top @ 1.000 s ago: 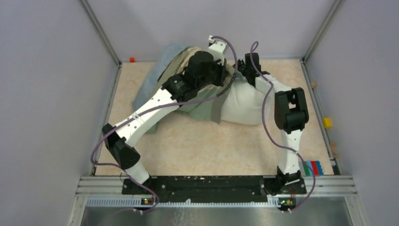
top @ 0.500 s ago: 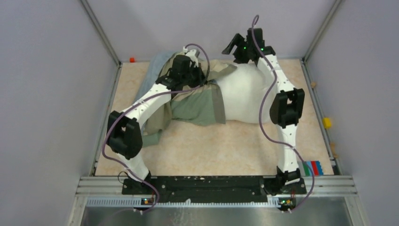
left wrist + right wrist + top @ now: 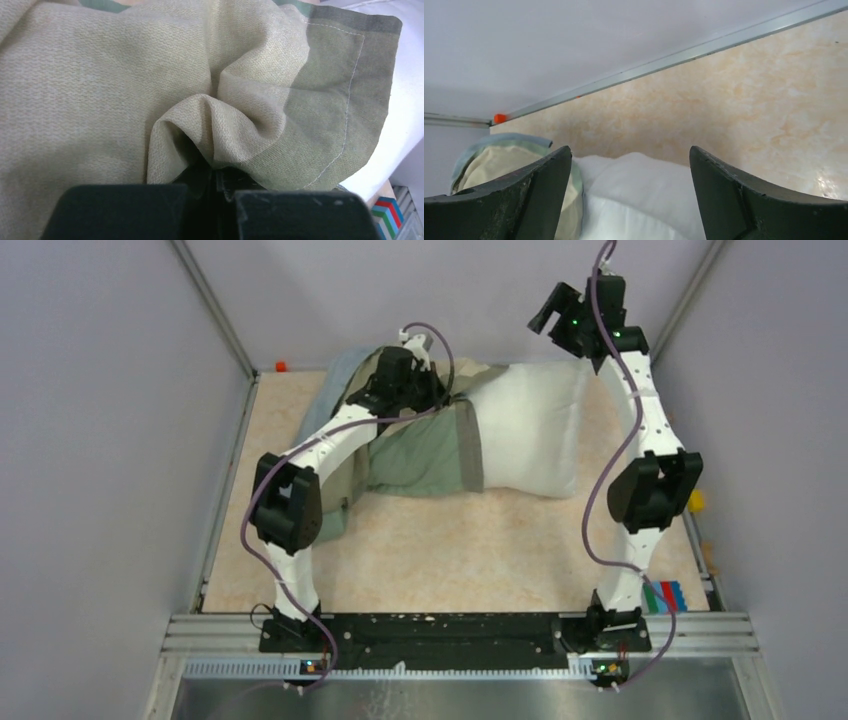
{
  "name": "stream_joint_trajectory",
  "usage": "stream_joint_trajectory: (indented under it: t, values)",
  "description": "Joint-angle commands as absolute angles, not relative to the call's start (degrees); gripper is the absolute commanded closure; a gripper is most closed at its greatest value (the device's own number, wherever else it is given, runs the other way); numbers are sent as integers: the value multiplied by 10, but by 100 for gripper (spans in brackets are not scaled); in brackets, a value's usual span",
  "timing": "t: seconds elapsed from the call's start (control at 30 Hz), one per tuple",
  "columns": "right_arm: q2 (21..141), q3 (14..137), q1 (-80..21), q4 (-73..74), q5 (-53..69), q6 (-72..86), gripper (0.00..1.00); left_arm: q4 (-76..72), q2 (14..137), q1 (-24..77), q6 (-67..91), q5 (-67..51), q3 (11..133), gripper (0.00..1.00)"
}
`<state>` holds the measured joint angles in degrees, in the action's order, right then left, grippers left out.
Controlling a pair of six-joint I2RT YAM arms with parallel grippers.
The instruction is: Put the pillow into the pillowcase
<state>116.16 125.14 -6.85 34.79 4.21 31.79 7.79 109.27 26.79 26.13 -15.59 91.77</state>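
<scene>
Gripping bunched pillowcase [image 3: 200, 115] with left tool [image 3: 217, 176]; right tool [image 3: 630, 152] wide apart above pillow [image 3: 639, 200].

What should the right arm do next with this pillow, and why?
Probably lower the open right gripper onto the bare end of the pillow and push it leftward: the left gripper pinches the pillowcase, yet about half the pillow lies outside.

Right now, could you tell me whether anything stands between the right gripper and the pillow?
Nothing visible does. The right gripper hangs open above the bare end of the pillow, holding nothing. The pillowcase covers only the other end, where the left gripper is shut on its cloth.
</scene>
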Motion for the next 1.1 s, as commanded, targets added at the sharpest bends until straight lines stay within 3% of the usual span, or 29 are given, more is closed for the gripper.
stream_joint_trajectory:
  t: [0.0, 0.17, 0.4, 0.6, 0.77, 0.83, 0.9, 1.0, 1.03, 1.07]
  values:
    - [1078, 1198, -47, 316, 3, 315, 14, 173, 1165, 269, 230, -154, 956, 100]
    - [1024, 1100, -40, 304, -27, 324, 13, 202, 1245, 269, 218, -135, 1047, 98]
    - [975, 860, -40, 254, -25, 338, 13, 244, 1376, 287, 232, -190, 1182, 94]
    - [977, 696, -61, 188, 65, 368, 16, 228, 1333, 318, 240, -217, 1085, 96]
    - [884, 571, -153, 128, 90, 419, 20, 164, 1204, 339, 259, -224, 918, 93]
    - [835, 522, -179, 105, 87, 442, 20, 173, 1156, 344, 249, -210, 893, 83]
    - [796, 486, -196, 105, 66, 455, 20, 190, 1113, 346, 234, -193, 891, 67]
    - [757, 449, -199, 104, 35, 468, 19, 218, 1062, 353, 214, -159, 900, 31]
    - [748, 443, -199, 104, 28, 470, 18, 227, 1046, 361, 209, -139, 903, 25]
    - [742, 440, -200, 109, 22, 469, 18, 236, 1026, 369, 205, -117, 904, 5]
